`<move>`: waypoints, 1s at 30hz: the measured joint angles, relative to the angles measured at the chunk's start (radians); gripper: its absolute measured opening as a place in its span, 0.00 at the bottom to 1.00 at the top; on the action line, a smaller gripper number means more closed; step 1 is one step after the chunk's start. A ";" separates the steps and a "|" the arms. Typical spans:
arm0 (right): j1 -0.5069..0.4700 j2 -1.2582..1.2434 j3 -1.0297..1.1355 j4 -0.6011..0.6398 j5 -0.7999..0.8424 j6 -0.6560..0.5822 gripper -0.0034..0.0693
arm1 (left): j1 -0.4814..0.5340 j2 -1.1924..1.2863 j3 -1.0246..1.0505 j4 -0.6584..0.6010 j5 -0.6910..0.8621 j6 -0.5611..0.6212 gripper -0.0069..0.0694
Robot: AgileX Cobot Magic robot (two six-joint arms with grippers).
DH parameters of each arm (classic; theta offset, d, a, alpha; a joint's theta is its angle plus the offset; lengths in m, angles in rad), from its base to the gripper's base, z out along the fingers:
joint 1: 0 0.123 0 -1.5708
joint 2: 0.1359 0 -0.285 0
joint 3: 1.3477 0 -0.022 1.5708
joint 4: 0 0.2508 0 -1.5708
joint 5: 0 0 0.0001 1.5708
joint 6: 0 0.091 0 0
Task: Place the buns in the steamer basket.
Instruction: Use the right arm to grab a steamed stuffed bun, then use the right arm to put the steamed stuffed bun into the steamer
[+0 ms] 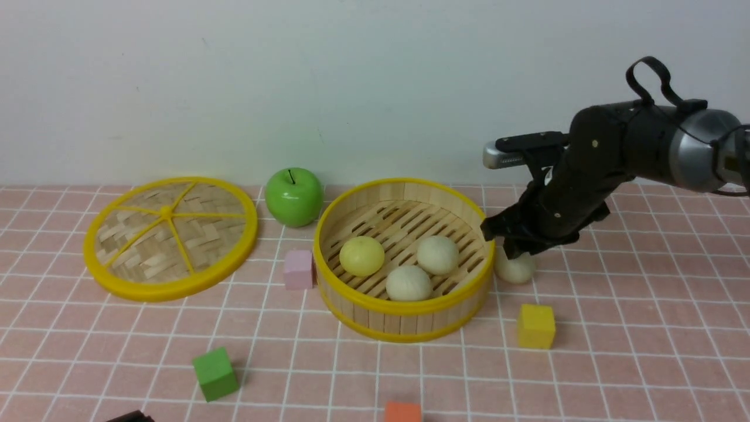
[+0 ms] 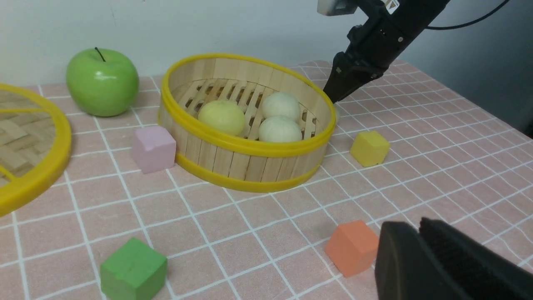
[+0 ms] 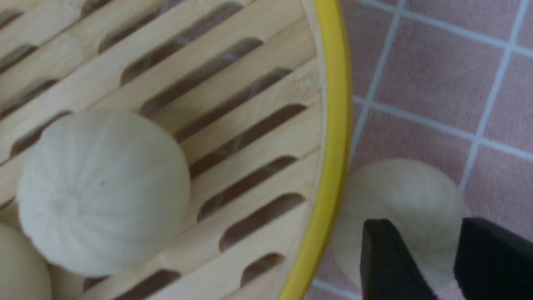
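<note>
Four cubes: orange cube point(image 1: 403, 412) nearest, then green cube point(image 1: 215, 373), yellow cube point(image 1: 536, 326), pink cube point(image 1: 299, 269). One basket point(image 1: 404, 306) holds three buns: yellow bun point(image 1: 362, 256), front white bun point(image 1: 409, 283), back white bun point(image 1: 437, 254). The fourth bun point(image 1: 515, 269) lies just outside its right wall. Behind: one lid point(image 1: 170, 237), one apple point(image 1: 294, 196).

The right gripper point(image 1: 514, 249) touches the fourth bun, fingers partly apart; whether it grips, I cannot tell. The left gripper point(image 2: 420, 228) is closed, empty.

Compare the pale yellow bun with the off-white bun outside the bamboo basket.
The pale yellow bun sits inside the steamer basket; the off-white bun, on the cloth beside it. The right gripper is over the off-white bun, not the yellow one. Both are smooth, round.
</note>
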 joint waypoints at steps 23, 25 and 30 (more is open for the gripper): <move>-0.002 0.027 -0.002 -0.004 -0.034 -0.107 0.06 | 0.000 0.000 0.000 0.000 0.000 0.000 0.19; -0.002 0.018 -0.002 -0.007 -0.024 -0.112 0.06 | 0.000 0.000 0.000 0.000 0.000 0.000 0.19; -0.002 -0.063 -0.001 -0.003 0.012 -0.115 0.06 | 0.000 0.000 0.000 0.000 0.000 0.000 0.19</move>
